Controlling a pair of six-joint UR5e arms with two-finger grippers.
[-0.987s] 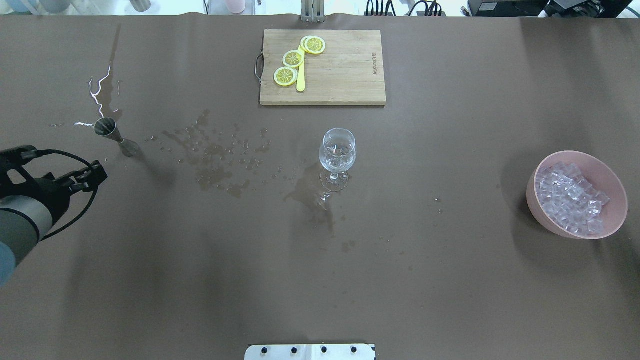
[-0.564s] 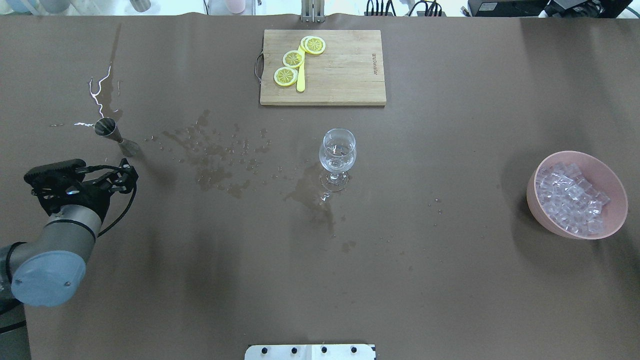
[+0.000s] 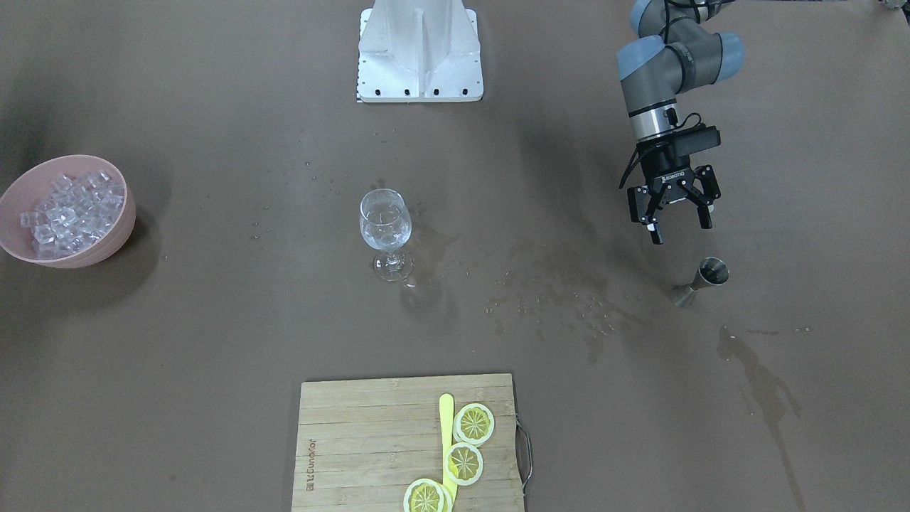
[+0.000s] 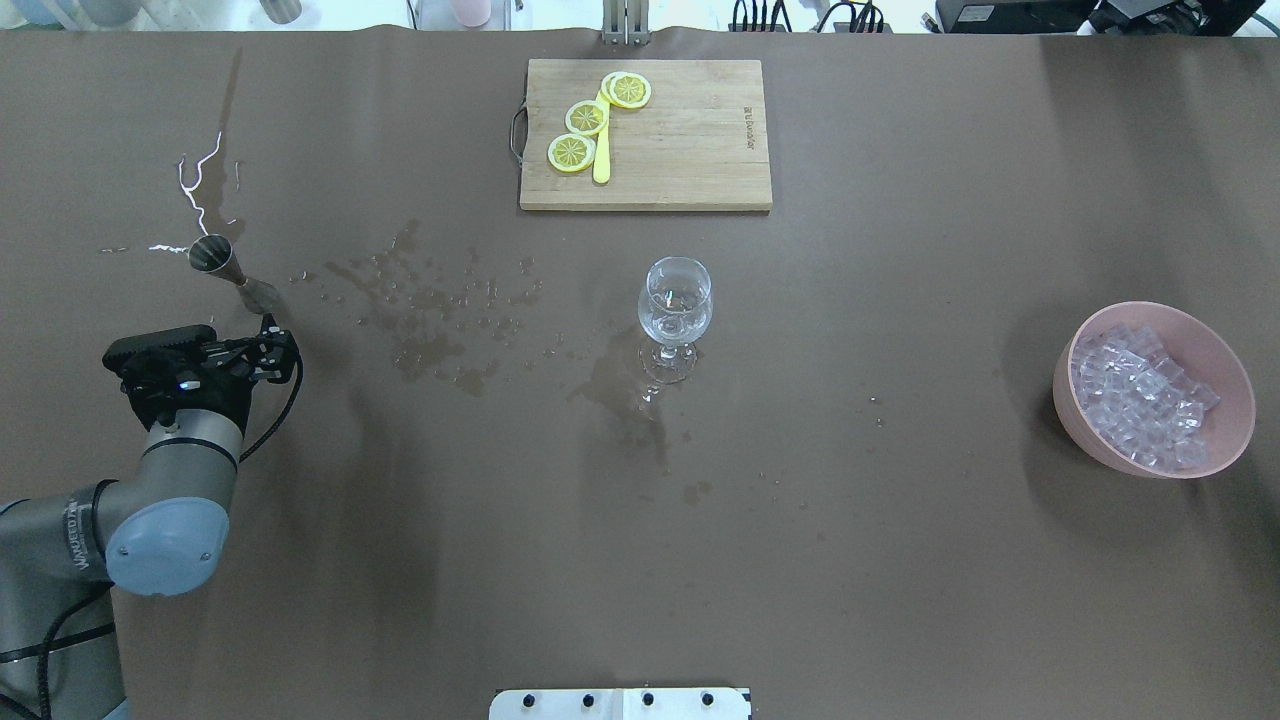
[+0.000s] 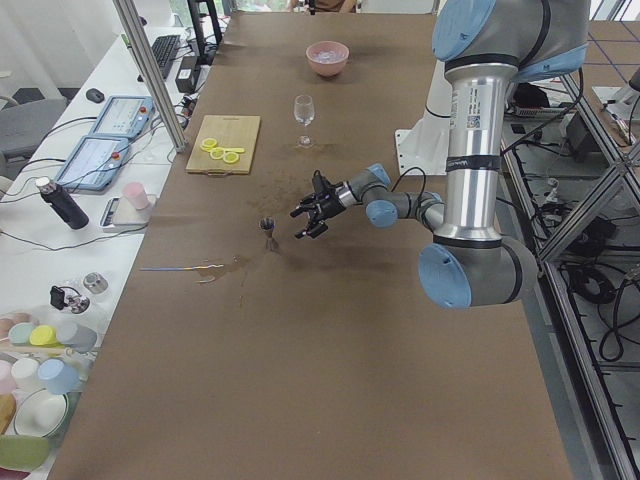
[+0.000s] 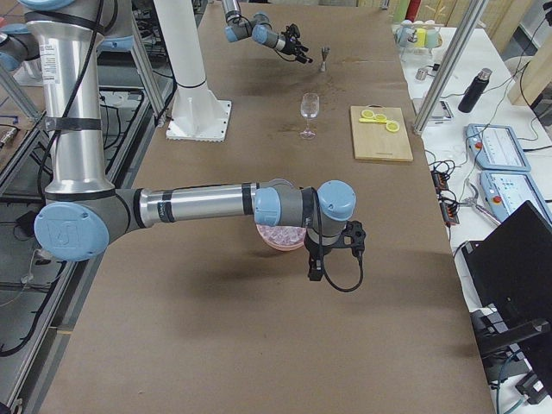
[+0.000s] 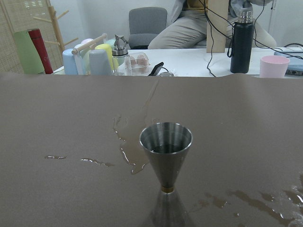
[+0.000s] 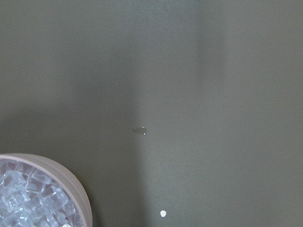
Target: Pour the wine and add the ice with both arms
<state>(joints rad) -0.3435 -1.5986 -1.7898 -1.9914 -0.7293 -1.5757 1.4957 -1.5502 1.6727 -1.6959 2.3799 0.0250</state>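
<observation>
Having advanced from the table's left edge, the black two-finger left gripper (image 3: 679, 229) is arriving just beside the small double-cone steel jigger (image 4: 228, 268), fingers spread wide and empty; the wine pour is probably only beginning. The glistening heap of clear ice cubes (image 4: 1140, 395) is lying in the pink bowl (image 4: 1075, 425); the right gripper (image 6: 312, 258) is hanging near it, its fingers wide open. The left gripper's body is showing "ROBOTIQ"

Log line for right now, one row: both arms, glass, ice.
left arm: jaws open, empty, near metal measuring cup | right arm: near pink bowl of ice, jaws open | wine glass: upright
</observation>
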